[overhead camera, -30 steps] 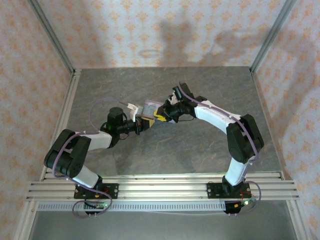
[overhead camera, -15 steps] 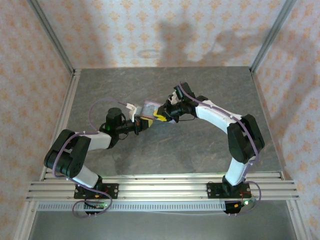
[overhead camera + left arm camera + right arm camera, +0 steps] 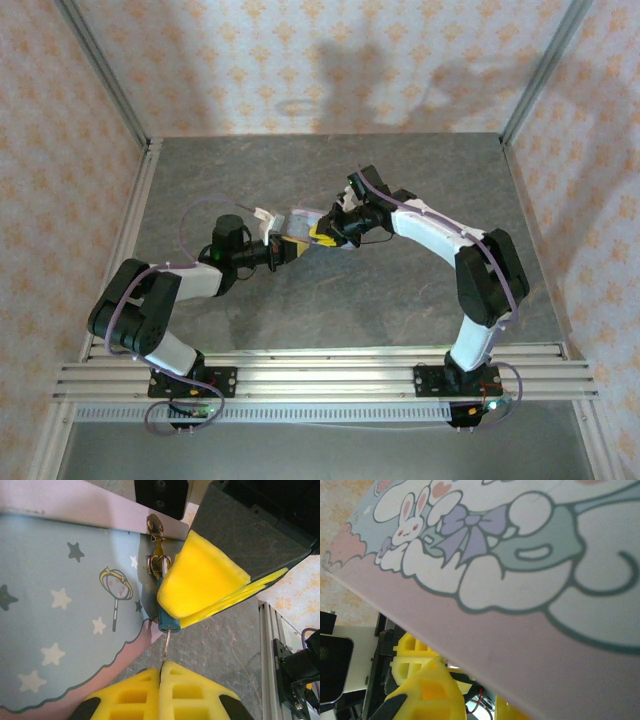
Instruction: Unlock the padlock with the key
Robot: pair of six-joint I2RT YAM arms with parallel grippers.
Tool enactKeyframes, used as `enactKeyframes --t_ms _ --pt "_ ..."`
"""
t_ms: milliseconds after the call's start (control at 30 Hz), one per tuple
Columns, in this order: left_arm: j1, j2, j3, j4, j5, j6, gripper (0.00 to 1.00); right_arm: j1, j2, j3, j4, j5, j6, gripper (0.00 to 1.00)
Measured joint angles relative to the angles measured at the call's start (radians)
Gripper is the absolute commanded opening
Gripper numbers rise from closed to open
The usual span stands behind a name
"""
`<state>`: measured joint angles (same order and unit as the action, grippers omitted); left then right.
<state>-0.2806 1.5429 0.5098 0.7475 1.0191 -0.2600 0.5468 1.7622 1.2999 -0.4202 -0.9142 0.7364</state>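
The left wrist view looks at the dark teal padlock, which hangs by its thin shackle from the hasp of the light-blue cartoon tin. My right gripper is shut on the padlock, and its yellow finger covers most of the body. The thin key runs from the padlock's bottom face down into my left gripper, which is shut on it. In the right wrist view the tin hides the padlock above my right fingers.
The tin is raised off the grey table between the two grippers at mid-table. Patterned walls and metal frame posts close in the back and sides. The rail with both arm bases runs along the near edge.
The tin shows less of its face from above, as if tilted further. The left gripper has not visibly moved. Both grips are unchanged.
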Motion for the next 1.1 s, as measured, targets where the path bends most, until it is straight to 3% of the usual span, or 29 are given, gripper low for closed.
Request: enactKeyframes --t_ms 1100 --pt "-0.014 -0.029 0.006 -0.047 -0.009 0.025 0.00 -0.005 0.000 0.002 -0.006 -0.020 0.011 0.00"
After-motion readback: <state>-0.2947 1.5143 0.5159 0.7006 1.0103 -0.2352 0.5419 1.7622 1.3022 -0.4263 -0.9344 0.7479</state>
